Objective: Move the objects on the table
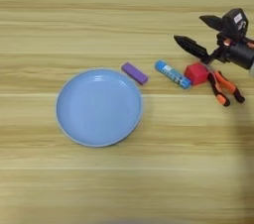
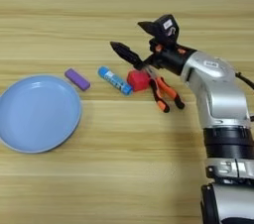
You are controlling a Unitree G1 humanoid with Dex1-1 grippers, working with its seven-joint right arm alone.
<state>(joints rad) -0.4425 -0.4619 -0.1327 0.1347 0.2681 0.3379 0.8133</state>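
Observation:
Several small objects lie in a row on the tan wood table [image 1: 124, 178]: a flat purple bar [image 1: 135, 73], a blue glue-stick tube [image 1: 172, 74] with a white band, a red cube [image 1: 197, 74] and orange-handled pliers [image 1: 225, 87]. In the right eye view they appear as the bar [image 2: 77, 79], tube [image 2: 114, 80], cube [image 2: 138, 81] and pliers [image 2: 165, 94]. My right gripper [image 2: 128, 36] hovers just above and behind the red cube, open, its two black fingers spread wide with nothing between them. The lower finger [image 1: 191, 47] points left over the cube.
A round light-blue plate [image 1: 62, 119] sits left of the objects, with nothing on it and close to the purple bar. My silver forearm [image 2: 218, 94] comes in from the bottom right and crosses the table's right side.

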